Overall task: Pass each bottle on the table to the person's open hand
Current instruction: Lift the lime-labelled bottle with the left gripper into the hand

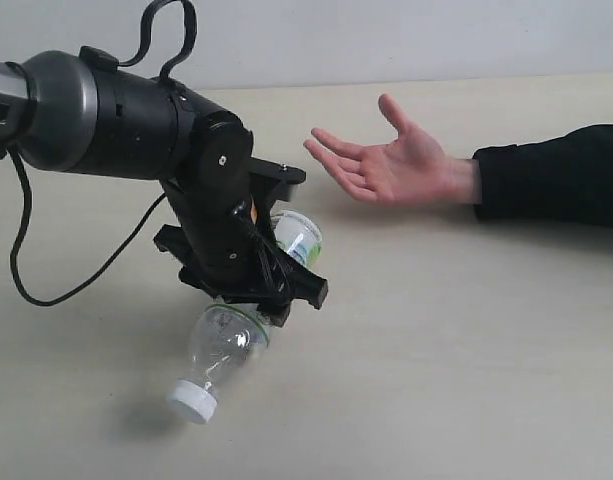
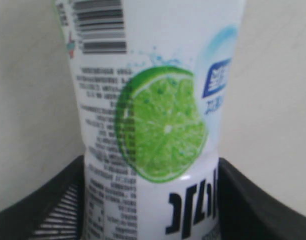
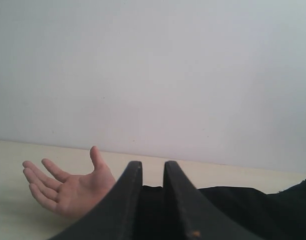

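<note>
My left gripper (image 1: pixel 288 243) is shut on a clear bottle (image 1: pixel 226 342) with a white-green lime label. It holds the bottle tilted above the table (image 1: pixel 466 340), white cap (image 1: pixel 192 402) pointing down toward the front. In the left wrist view the bottle (image 2: pixel 157 100) fills the frame, with the left gripper (image 2: pixel 150 212) on both sides of it. The person's open hand (image 1: pixel 391 165) waits palm up, to the right of and beyond the bottle, apart from it. My right gripper (image 3: pixel 153 167) is part open and empty, looking at that hand (image 3: pixel 68 190). No other bottles are in view.
The person's black sleeve (image 1: pixel 551 175) lies along the table's far right. The left arm's black cable (image 1: pixel 26 270) loops over the table at the left. A pale wall (image 3: pixel 153 75) stands behind the table's far edge.
</note>
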Controlling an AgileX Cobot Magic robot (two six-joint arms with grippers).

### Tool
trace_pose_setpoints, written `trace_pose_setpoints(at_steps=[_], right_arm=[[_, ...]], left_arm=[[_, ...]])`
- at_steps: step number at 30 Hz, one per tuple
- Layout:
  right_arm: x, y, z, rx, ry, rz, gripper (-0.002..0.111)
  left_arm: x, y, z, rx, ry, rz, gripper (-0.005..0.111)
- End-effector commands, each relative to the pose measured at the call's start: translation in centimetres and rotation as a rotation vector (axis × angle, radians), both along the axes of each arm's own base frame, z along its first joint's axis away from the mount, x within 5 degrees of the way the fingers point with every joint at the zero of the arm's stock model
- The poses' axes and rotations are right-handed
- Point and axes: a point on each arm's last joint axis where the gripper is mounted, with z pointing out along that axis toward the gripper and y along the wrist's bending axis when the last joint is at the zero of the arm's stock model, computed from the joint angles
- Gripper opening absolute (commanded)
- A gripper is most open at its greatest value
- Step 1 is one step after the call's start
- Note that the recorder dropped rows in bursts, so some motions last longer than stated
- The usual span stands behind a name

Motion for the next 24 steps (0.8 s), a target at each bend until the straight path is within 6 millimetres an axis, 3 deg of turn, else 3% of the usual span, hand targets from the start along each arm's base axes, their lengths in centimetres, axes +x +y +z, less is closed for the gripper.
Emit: trace_pose_setpoints(at_steps=[1,2,8,11,13,17,20,24], right_arm=[[0.0,-0.1,0.0,0.000,-0.011,-0.010,0.017],[0.0,-0.1,0.0,0.000,-0.011,-0.010,0.017],[0.0,-0.1,0.0,0.000,-0.011,-0.010,0.017],[0.0,-0.1,0.0,0.000,-0.011,-0.010,0.017],[0.0,-0.1,0.0,0.000,-0.011,-0.010,0.017],[0.0,-0.1,0.0,0.000,-0.011,-0.010,0.017],[0.0,-0.1,0.0,0.000,-0.011,-0.010,0.017],[0.0,-0.1,0.0,0.000,-0.011,-0.010,0.017]], left_arm=[[0.9,-0.1,2.1,-0.021,-0.073,-0.007,0.015],[1.5,0.0,3.8,-0.014,-0.106,-0.026,0.000],[2.8,-0.4,10.2,-0.007,-0.293,-0.223,0.000],[3.5,-1.6,13.2,-0.144,-0.341,-0.129,0.000],[4.2,-2.4,14.1,-0.216,-0.341,-0.038,0.000],[5.3,-3.5,13.9,-0.286,-0.306,0.140,0.000],[5.9,-4.0,12.5,-0.327,-0.250,0.278,0.000],[5.9,-5.9,11.8,-0.420,-0.264,0.319,0.000]])
